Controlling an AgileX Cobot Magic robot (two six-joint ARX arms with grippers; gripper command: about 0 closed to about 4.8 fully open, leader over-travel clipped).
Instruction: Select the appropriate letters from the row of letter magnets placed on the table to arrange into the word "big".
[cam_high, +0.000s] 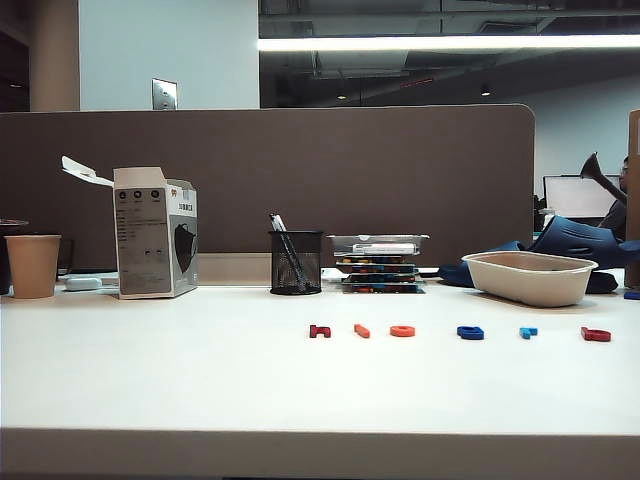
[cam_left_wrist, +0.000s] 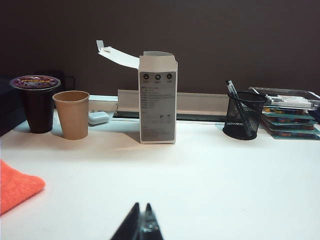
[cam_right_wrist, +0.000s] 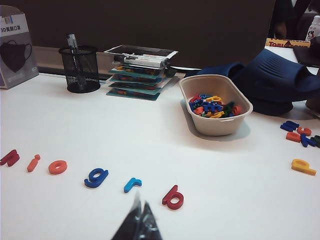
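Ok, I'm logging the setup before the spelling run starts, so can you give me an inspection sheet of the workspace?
Surface: plain white table, dry.
Job's things: row of six letter magnets; red "b", orange-red "i", dark blue "g" all untouched.
Clutter: beige tray of spare letters, black mesh pen cup, white mask box, brown paper cup, orange cloth.
Grippers: left gripper and right gripper shut, empty, above the table.
Cables: nothing seen.
Surroundings: grey partition.
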